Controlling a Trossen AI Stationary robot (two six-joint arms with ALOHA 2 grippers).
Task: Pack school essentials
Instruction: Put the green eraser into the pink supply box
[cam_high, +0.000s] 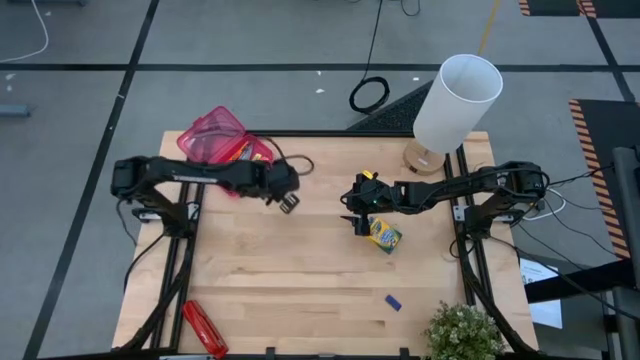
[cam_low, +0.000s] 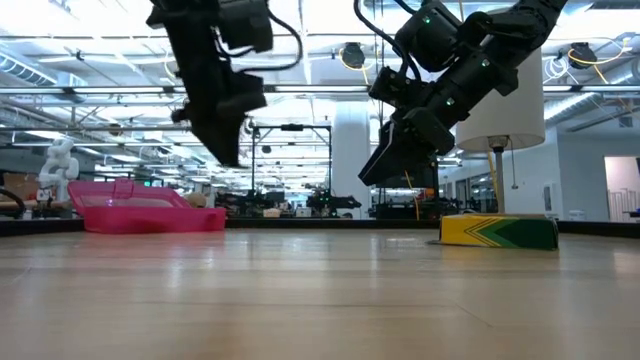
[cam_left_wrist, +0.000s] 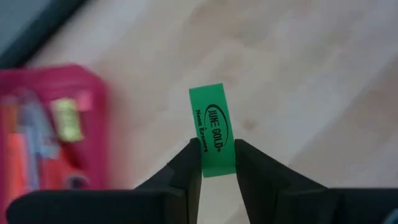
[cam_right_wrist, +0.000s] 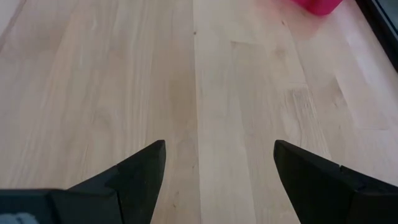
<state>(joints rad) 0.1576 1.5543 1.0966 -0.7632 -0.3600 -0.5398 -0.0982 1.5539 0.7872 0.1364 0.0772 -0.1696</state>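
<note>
A pink case (cam_high: 222, 138) with stationery inside lies at the table's far left; it also shows in the left wrist view (cam_left_wrist: 53, 124) and the low view (cam_low: 150, 212). My left gripper (cam_high: 288, 203) hovers just right of it, shut on a small green eraser (cam_left_wrist: 213, 127). My right gripper (cam_right_wrist: 217, 168) stands open above the table's middle, nothing between its fingers. A green-yellow crayon box (cam_high: 385, 236) lies flat on the table right beside it, also seen in the low view (cam_low: 498, 231). A small blue eraser (cam_high: 393, 301) lies near the front edge. My left gripper pinches the green eraser's lower end (cam_left_wrist: 217, 163) between its two fingertips. The printed end sticks out past the fingers. The eraser is lifted clear of the table.
A long red stapler-like object (cam_high: 203, 327) lies at the near left corner. A lamp with a white shade (cam_high: 455, 103) stands at the far right corner, a potted plant (cam_high: 465, 333) at the near right. Bare wood lies between the arms and toward the front.
</note>
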